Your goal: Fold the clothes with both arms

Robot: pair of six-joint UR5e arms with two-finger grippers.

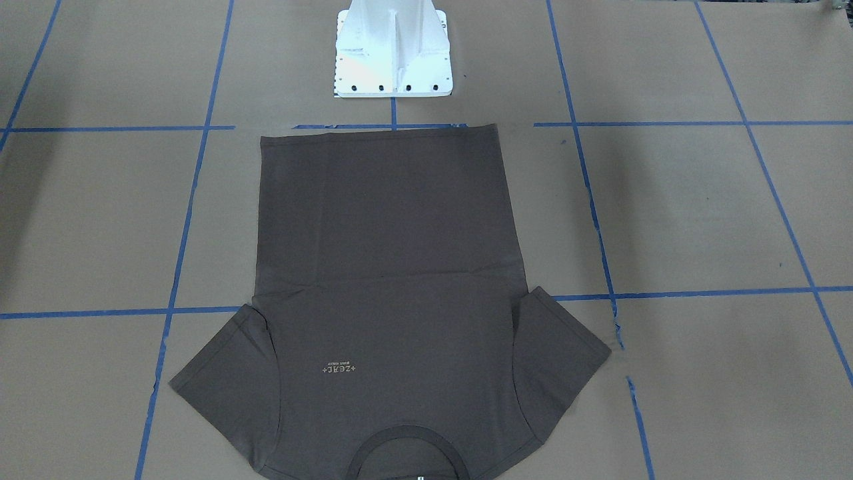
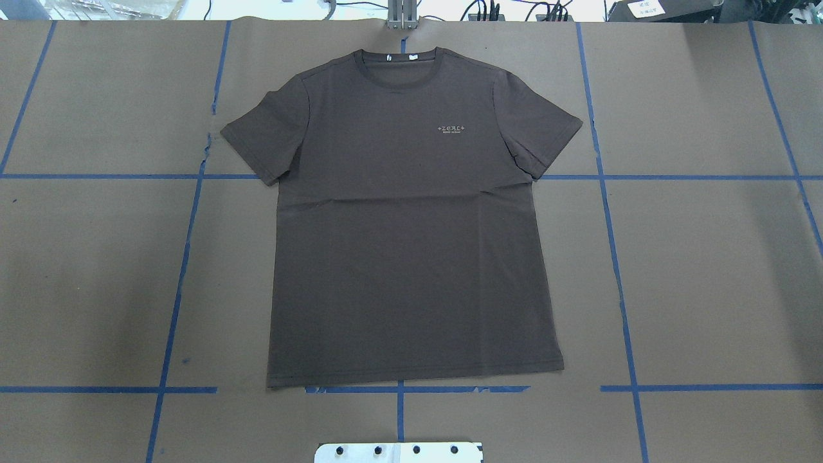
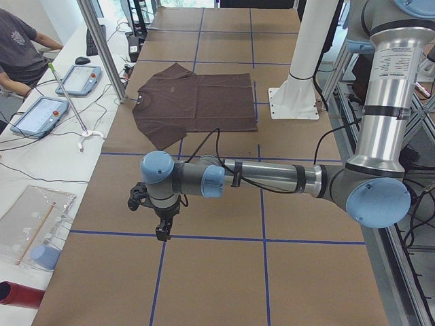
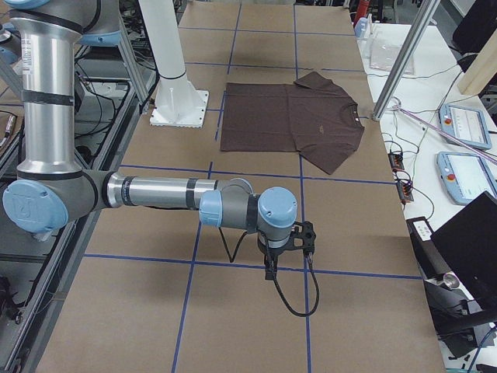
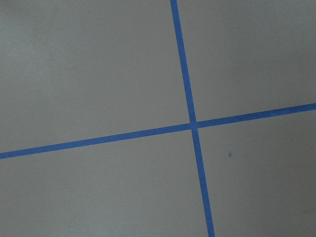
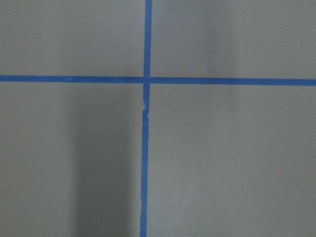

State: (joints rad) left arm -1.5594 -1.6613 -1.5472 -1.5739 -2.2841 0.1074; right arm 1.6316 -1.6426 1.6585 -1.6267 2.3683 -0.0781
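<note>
The dark brown-grey T-shirt (image 2: 411,225) lies flat and spread out, front up, in the middle of the table, collar toward the far edge and hem near the pedestal. It also shows in the front-facing view (image 1: 386,267) and both side views (image 3: 197,102) (image 4: 295,116). My left gripper (image 3: 163,231) hangs over bare paper far from the shirt, on the table's left end. My right gripper (image 4: 270,268) hangs likewise over the right end. Both show only in the side views, so I cannot tell whether they are open or shut. Both wrist views show only paper and tape.
Brown paper with a blue tape grid (image 2: 611,177) covers the table. The white pedestal base (image 1: 393,53) stands just behind the shirt's hem. A metal pole (image 3: 102,47) and tablets (image 3: 37,115) stand at the operators' side, where a person (image 3: 17,47) sits.
</note>
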